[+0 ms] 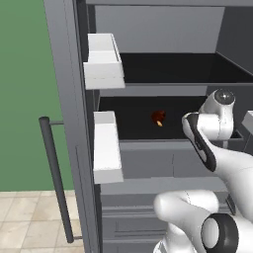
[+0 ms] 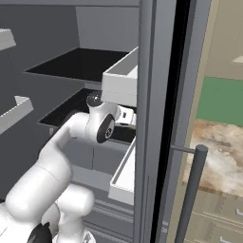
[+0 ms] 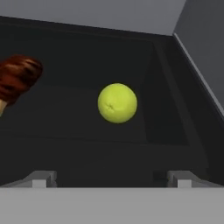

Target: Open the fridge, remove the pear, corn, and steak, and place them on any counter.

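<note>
Presently the fridge (image 1: pixel 69 99) is standing open, both doors swung wide, with white door shelves (image 1: pixel 105 59) showing on the inner faces and a long dark bar handle (image 1: pixel 55 178) running down the left door's outer side. The white arm (image 1: pixel 217 148) is reaching from the base into the lower of the two dark shelf compartments, its wrist sitting just past the front lip of that shelf.

The gripper (image 3: pixel 111 178) is spread wide with nothing between its jaws; the two finger tips (image 3: pixel 41 178) are showing far apart at the bottom of the hand view. Straight ahead of them, the pear (image 3: pixel 117 103) is resting on the dark shelf floor, a round yellow-green fruit, lying apart from the tips and roughly centred between them. To its left in the hand view, the steak (image 3: pixel 16 78) is lying on the same shelf, a dark red-brown piece with a pale end, well apart from the pear. From the left base view the steak (image 1: pixel 158 117) is appearing as a small reddish lump toward the back of the lower compartment, left of the wrist.

Beyond the right door, the counter (image 2: pixel 220 156) is showing as a marbled beige top over panelled cabinets.
</note>
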Controlling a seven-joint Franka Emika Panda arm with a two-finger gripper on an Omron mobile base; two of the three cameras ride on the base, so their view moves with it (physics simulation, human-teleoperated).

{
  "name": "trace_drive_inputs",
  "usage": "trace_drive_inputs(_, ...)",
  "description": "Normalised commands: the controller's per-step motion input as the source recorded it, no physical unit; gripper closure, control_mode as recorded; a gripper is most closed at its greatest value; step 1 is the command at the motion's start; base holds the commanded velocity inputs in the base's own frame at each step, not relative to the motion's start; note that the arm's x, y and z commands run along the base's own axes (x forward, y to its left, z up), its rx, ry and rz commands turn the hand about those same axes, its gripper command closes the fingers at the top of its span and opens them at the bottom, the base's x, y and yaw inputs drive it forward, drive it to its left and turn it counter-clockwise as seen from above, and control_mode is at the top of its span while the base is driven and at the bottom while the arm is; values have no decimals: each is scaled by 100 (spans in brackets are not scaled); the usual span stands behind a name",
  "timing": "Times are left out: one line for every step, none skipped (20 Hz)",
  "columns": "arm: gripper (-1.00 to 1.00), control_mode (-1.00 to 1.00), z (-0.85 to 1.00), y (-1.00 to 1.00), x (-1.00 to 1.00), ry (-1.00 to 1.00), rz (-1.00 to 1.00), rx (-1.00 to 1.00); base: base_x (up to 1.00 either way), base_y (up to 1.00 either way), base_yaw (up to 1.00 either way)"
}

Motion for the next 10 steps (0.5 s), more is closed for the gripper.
trace_drive_inputs(-100,-100,0,-41,25,-5,0,0,0,0,0)
trace_drive_inputs(-100,-100,-5,-39,26,-4,0,0,0,0,0)
trace_drive_inputs(-100,-100,-9,-33,26,-5,0,0,0,0,0)
trace_drive_inputs(-100,-100,-14,-24,31,-4,0,0,0,0,0)
trace_drive_inputs(-100,-100,-14,-12,34,-5,0,0,0,0,0)
trace_drive_inputs(-100,-100,-21,-4,34,-6,0,0,0,0,0)
trace_drive_inputs(-100,-100,-21,0,29,-8,0,0,0,0,0)
trace_drive_inputs(-100,-100,-24,0,33,-8,0,0,0,0,0)
trace_drive_inputs(-100,-100,-24,0,31,-9,0,0,0,0,0)
trace_drive_inputs(-100,-100,-21,0,28,-8,0,0,0,0,0)
